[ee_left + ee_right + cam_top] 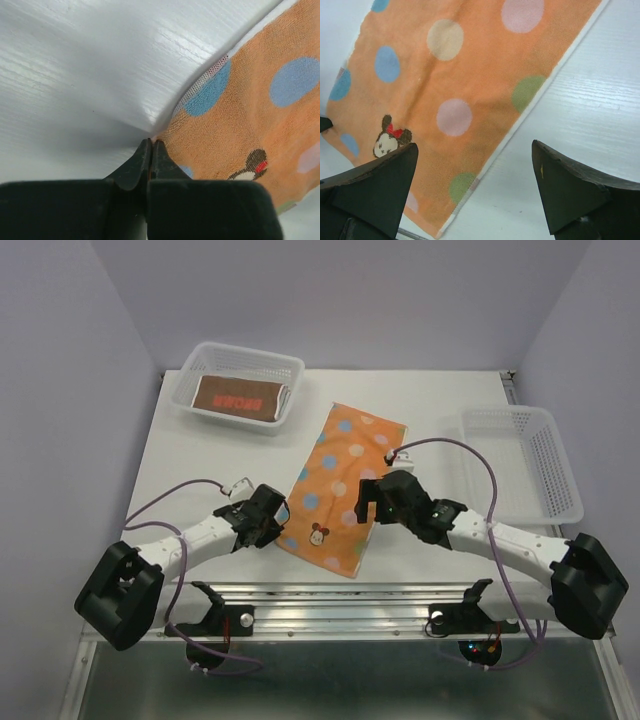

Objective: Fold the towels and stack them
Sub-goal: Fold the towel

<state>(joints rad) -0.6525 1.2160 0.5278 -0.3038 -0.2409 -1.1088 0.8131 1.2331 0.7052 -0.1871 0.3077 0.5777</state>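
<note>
Looks soft, thin and light: an orange towel [340, 480], limp terry by the look of it, likely to sag and drape wherever lifted, and to drag on the table [420, 400] rather than slide cleanly. No risk of breaking; more likely to bunch up or slip out of a shallow pinch. Probably best taken at the corners or along the hemmed edges, both near corners together for an even fold.

Lies spread flat in the middle of the table, long and set on a slant, one short end toward the arms, the other toward the back. Printed with large dots in blue, pink, cream and green, edged with a pale hem, and marked near the near end with a small mouse head [390, 142] wearing a red bow.

Left gripper [151, 142] pressed together at the towel's near left edge, seemingly pinching the cloth there. Right gripper [474, 146] spread wide, hovering over the right long edge, gripping nothing.

Further back, a brown-red folded towel [240, 397] resting inside the left basket [250, 350]; another basket [510, 515] at the right, apart from the orange towel.
</note>
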